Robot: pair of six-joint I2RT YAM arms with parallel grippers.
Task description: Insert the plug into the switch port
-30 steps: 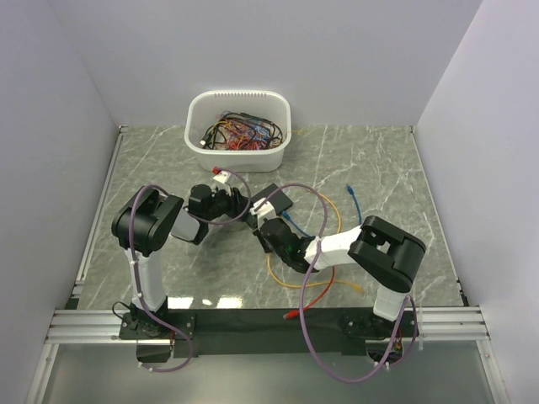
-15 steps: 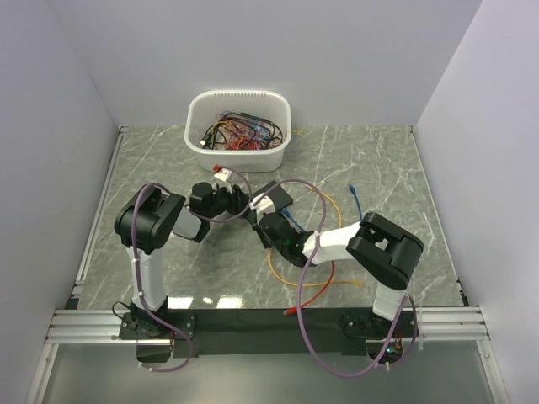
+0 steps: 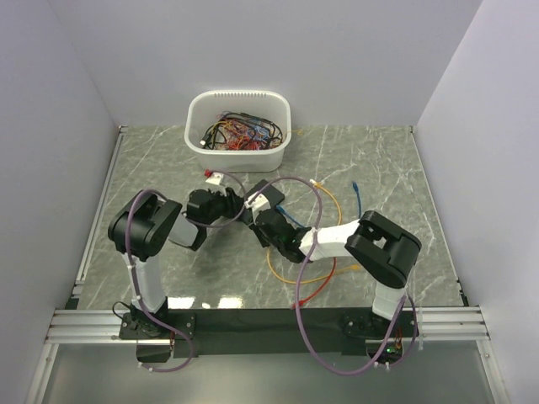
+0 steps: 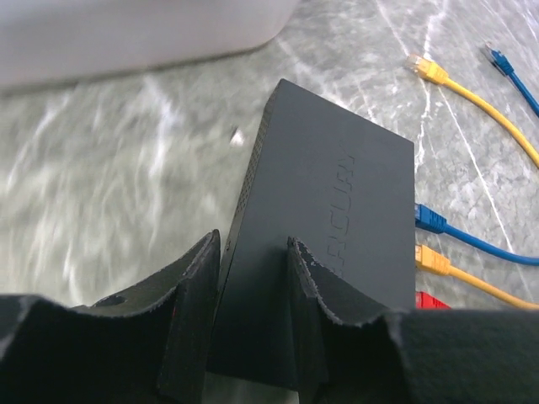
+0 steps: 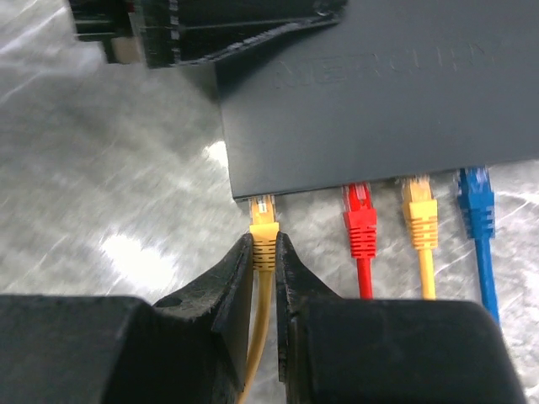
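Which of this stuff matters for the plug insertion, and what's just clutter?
In play: yellow plug, pinched in right gripper; black switch, clamped by left gripper.
Lying about: white tub of cables; loose yellow cable end; loose blue cable end; three seated plugs.

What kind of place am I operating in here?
Probably a lab robot test cell: plain white walls box in a marble-patterned table, a white tub holds tangled cables, and a lone network switch lies flat with patch cables plugged in.
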